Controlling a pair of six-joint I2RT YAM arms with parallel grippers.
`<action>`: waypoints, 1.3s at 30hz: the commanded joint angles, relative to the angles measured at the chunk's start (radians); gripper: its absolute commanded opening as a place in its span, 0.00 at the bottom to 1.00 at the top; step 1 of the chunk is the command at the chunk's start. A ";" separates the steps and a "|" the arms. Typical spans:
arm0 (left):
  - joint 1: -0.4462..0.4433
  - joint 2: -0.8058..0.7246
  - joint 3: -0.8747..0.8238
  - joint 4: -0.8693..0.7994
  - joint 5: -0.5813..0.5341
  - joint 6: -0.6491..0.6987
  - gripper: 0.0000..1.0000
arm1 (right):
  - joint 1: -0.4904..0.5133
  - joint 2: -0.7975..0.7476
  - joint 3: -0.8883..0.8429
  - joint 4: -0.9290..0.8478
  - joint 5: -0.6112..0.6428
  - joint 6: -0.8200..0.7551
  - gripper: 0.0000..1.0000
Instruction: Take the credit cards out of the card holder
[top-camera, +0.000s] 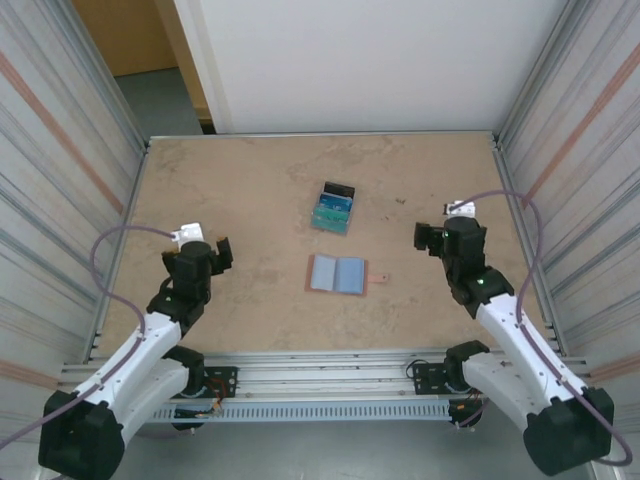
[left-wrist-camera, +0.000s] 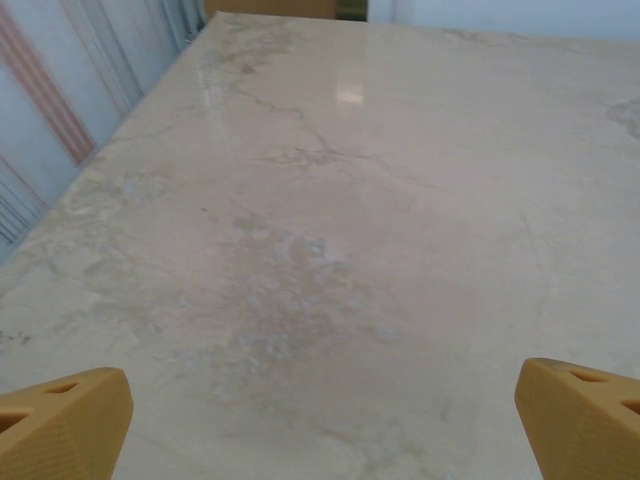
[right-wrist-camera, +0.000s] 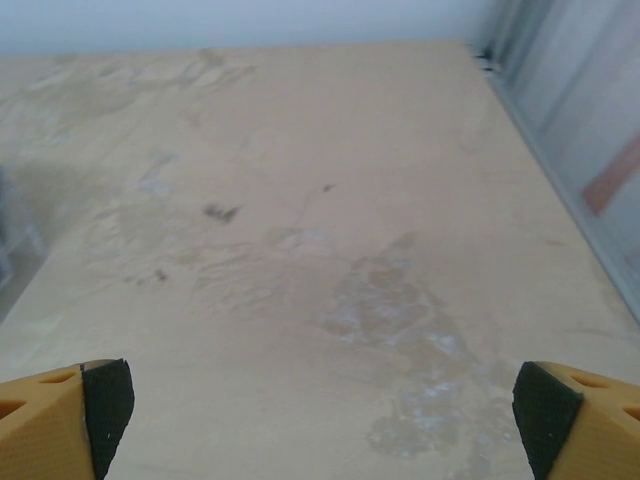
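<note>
The card holder (top-camera: 338, 274) lies spread open in the middle of the table, blue-grey inside up, its salmon-brown tab (top-camera: 378, 278) pointing right. The credit cards (top-camera: 333, 209) lie in an overlapping pile just beyond it, teal and light blue with a black one at the far end. My left gripper (top-camera: 221, 252) hangs open to the left of the card holder, well apart from it. Over on the right, my right gripper (top-camera: 428, 238) is open too, with nothing between its fingers. In both wrist views, bare table lies between the yellow fingertips (left-wrist-camera: 60, 425) (right-wrist-camera: 65, 420).
Striped cloth walls (top-camera: 50, 180) close in the table on the left and right, and a white panel (top-camera: 360, 60) stands at the back. A metal rail (top-camera: 320, 370) runs along the near edge between the arm bases.
</note>
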 joint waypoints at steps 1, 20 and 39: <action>0.065 -0.031 -0.041 0.176 0.061 0.088 0.99 | -0.039 -0.058 -0.049 0.048 0.039 0.070 0.99; 0.249 0.102 -0.142 0.587 0.308 0.281 0.99 | -0.143 -0.087 -0.128 0.123 0.112 0.170 0.99; 0.250 0.361 -0.136 0.810 0.439 0.294 0.99 | -0.143 -0.159 -0.296 0.360 0.020 0.012 0.99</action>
